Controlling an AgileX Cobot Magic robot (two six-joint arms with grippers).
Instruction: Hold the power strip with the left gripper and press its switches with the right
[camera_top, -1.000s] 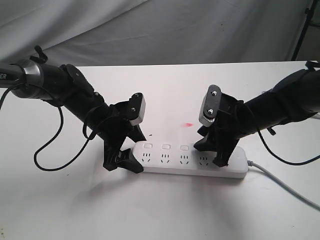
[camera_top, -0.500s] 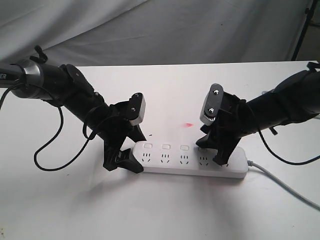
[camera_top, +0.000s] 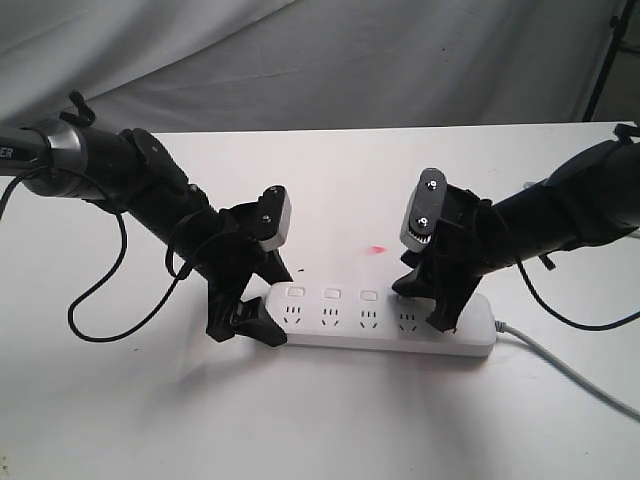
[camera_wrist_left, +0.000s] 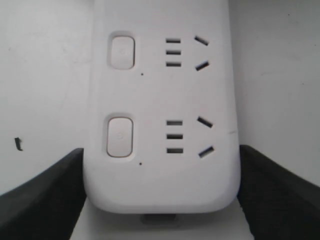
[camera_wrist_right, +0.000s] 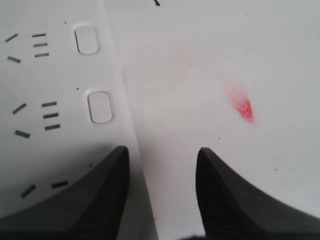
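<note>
Power strip (camera_top: 340, 336), its end gripped between left fingers (camera_wrist_left: 45, 200); right fingers (camera_wrist_right: 235, 195) partly open, empty.

Left arm (camera_top: 150, 195) slim and black, loose cable loop (camera_top: 69, 318) trailing; right arm (camera_top: 560, 210) bulkier, black-wrapped; left gripper (camera_top: 255, 303) and right gripper (camera_top: 420, 305) black claws; white-grey left wrist box (camera_top: 277, 222) and right wrist box (camera_top: 424, 212), dark screws showing.

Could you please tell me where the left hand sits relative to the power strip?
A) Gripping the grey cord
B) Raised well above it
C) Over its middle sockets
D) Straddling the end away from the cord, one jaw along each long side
D: the left wrist view shows the rounded end of the power strip between the two jaws of the left hand, while the cord leaves the opposite end.
</note>
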